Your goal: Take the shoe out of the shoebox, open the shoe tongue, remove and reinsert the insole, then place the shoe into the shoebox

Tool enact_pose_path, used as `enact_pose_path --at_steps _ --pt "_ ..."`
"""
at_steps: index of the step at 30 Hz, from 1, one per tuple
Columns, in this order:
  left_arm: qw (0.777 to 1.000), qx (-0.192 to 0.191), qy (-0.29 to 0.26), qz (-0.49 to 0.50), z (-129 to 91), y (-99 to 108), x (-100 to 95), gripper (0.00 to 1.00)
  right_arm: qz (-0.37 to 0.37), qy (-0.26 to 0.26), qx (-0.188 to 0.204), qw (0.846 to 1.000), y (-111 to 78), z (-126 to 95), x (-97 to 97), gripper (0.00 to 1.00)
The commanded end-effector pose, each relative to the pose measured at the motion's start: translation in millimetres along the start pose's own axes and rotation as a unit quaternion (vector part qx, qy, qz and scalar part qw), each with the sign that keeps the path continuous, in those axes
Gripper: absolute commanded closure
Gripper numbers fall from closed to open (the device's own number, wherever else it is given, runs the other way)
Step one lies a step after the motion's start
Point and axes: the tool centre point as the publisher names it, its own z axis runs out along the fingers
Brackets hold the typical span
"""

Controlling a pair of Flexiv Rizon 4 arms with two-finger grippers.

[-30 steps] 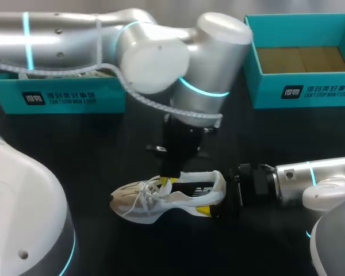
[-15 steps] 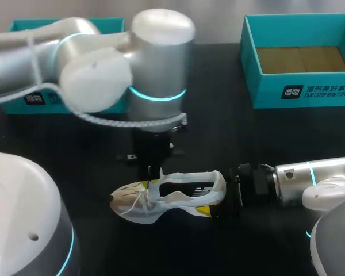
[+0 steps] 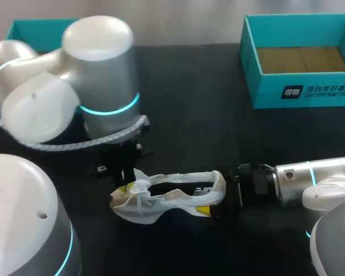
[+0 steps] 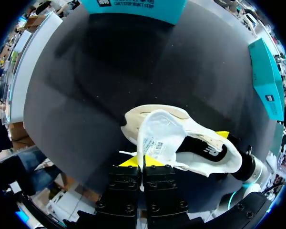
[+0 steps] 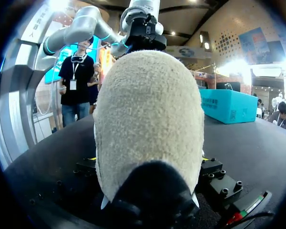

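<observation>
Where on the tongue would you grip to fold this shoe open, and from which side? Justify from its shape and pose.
Pinch the tongue's free top edge, coming from above. The shoe stands on its sole with the right gripper clamping its heel, so the opening faces up. The tongue is a thin flap fixed only toward the toe. The left gripper pinches it there.

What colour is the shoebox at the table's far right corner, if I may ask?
The shoebox is teal, brown inside; the head view shows it best.

table (image 3: 195,103) black | on it: shoe (image 3: 167,202), shoebox (image 3: 299,92), second teal box (image 3: 24,26)
</observation>
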Motion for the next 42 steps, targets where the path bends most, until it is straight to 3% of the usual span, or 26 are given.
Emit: enact_pose_path --at_steps 1,9,16,18,23,27,29,31,42 --pt "0.992 -0.005 0.049 -0.119 8 -5 -10.3 1.0 0.001 -0.001 0.002 1.0 0.2 0 -0.3 1.0" --pt "0.995 0.001 -0.019 -0.099 48 -16 -10.4 1.0 0.001 -0.001 0.002 1.0 0.2 0 -0.3 1.0" --pt "0.994 0.001 -0.05 -0.092 62 -19 -9.5 1.0 0.001 -0.001 0.002 1.0 0.2 0 -0.3 1.0" --pt "0.994 0.009 -0.059 -0.087 64 -19 -10.1 0.73 0.001 -0.001 0.002 1.0 0.2 0 -0.3 1.0" --pt "0.994 0.022 -0.08 -0.066 63 -20 -18.2 0.53 0.001 -0.001 0.002 1.0 0.2 0 -0.3 1.0" --pt "0.995 0.029 -0.084 -0.054 56 -22 -26.7 0.49 0.001 -0.001 0.002 1.0 0.2 0 -0.3 1.0" --pt "0.995 0.03 -0.081 -0.046 50 -22 -30.8 0.33 0.001 -0.001 0.002 1.0 0.2 0 -0.3 1.0" --pt "0.996 0.032 -0.075 -0.041 42 -21 -34.0 0.3 0.001 -0.001 0.002 1.0 0.2 0 -0.3 1.0" --pt "1.0 0.016 -0.012 0.023 -19 -17 -27.9 0.38 0.001 -0.001 0.002 1.0 0.2 0 -0.3 1.0"
